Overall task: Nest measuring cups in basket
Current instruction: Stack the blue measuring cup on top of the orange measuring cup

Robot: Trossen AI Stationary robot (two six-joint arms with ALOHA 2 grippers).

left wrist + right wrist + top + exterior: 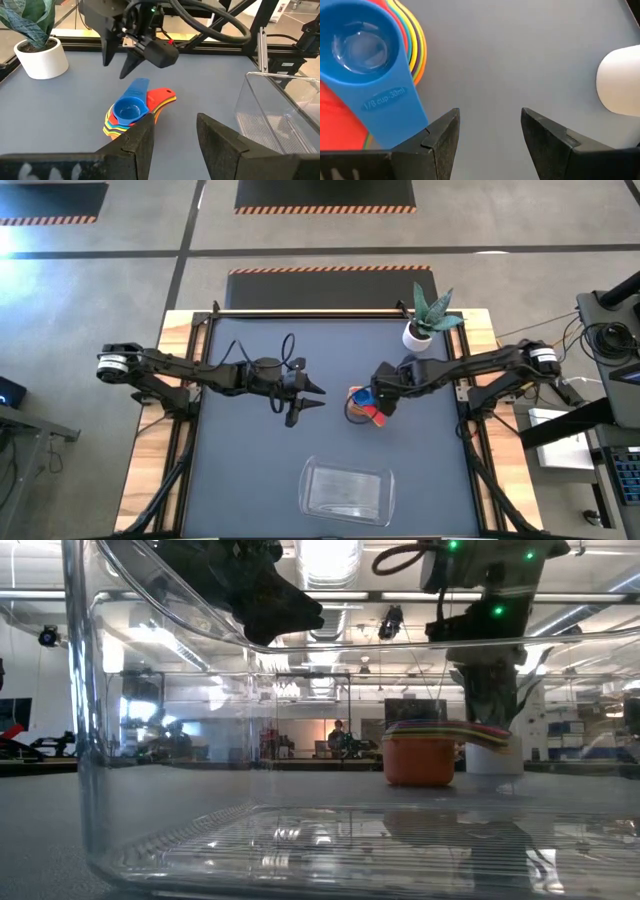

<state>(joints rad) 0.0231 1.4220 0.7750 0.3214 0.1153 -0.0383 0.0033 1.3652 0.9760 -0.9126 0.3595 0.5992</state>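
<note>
**Q:** Where do the measuring cups [364, 406] lie?

**A:** They sit nested in one stack on the dark table mat [250, 470], right of centre. The blue cup [129, 108] is the smallest and lies on top, its flat handle printed "1/8 cup"; a red handle [163, 95] fans out beside it, and yellow, orange and purple rims show beneath. In the low view the orange cup [419, 760] forms the visible base of the stack.

**Q:** And the basket [347, 491]?

**A:** It is clear, rectangular and empty, standing at the near edge of the mat, well apart from the stack. The low view looks through its wall.

**Q:** How do the grippers stand?

**A:** The right gripper [384, 406] hangs just above the stack, on its handle side, with its two fingers [442, 137] parted and nothing between them. The left gripper [310, 400] waits over the middle of the mat, left of the stack, pointed toward it, fingers likewise spread and holding nothing.

**Q:** What else is present?

**A:** A small white plant pot [418, 335] with a green plant stands at the far right of the mat, just beyond the right arm. A person [338, 735] shows far off in the room behind.
</note>
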